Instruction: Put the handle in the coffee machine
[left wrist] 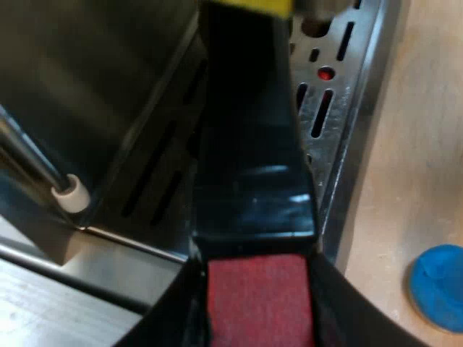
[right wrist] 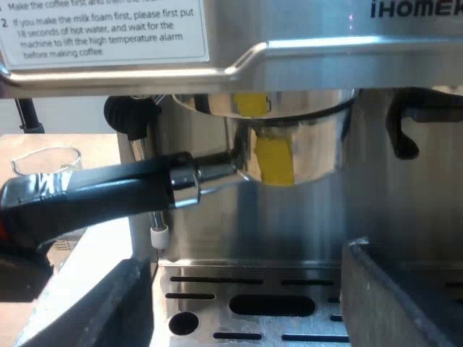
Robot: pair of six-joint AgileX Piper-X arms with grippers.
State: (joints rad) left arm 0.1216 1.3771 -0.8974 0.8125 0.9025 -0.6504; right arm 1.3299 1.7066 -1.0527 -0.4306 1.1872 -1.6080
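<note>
Handle point(left wrist: 249, 144) was clenched at its red end point(left wrist: 260, 307) by the left gripper point(left wrist: 255, 264), probably so the arm could swing it sideways. Its metal basket point(right wrist: 289, 144) sat up against the machine's point(right wrist: 325, 29) brew head, so locking looked like the step in hand. The right gripper point(right wrist: 246, 293) hung released over the drip tray point(right wrist: 217, 278), holding nothing. The steam wand point(right wrist: 155, 224), just beside the handle, could foul a turn. A blue tamper point(left wrist: 438, 285) and a measuring glass point(right wrist: 43, 159) stood apart.

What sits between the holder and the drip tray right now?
Nothing: in the right wrist view the stretch from the holder down to the drip tray is bare, with the machine front behind it.
</note>
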